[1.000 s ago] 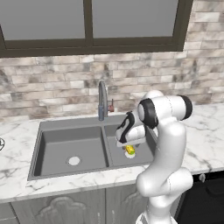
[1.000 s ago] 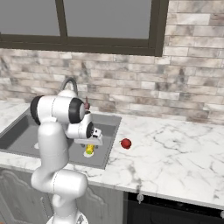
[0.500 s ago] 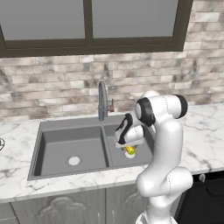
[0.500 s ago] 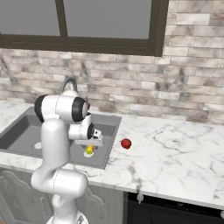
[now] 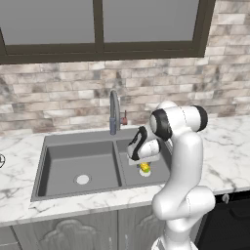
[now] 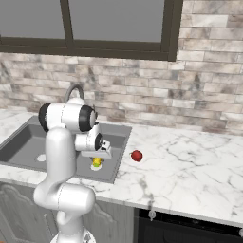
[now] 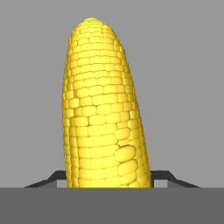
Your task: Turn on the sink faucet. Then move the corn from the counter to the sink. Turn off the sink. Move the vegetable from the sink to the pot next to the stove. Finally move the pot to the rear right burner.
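Hand view puts the corn [image 7: 103,109] right up against my gripper [image 7: 109,177], a yellow cob with a green tip at its far end, rising between the two dark fingertips [image 7: 52,178], which show on either side of its near end against the plain grey floor of the sink. The fingertips sit close beside the cob, but I cannot tell whether they press it or stand just free of it. In the left base view my gripper [image 5: 144,165] hangs low inside the right basin of the dark grey sink [image 5: 63,146], pointing down, with the corn [image 5: 145,169] directly under it. The faucet [image 5: 114,111] stands behind the divider between the two basins, its small red-tipped lever to its right. The left basin shows a round pale drain [image 5: 82,179]. In the right base view my gripper [image 6: 96,159] is over the corn [image 6: 96,163] in the basin nearest the white marble desk [image 6: 190,161], and a small red object [image 6: 136,155] lies on that desk just beyond the sink's edge.
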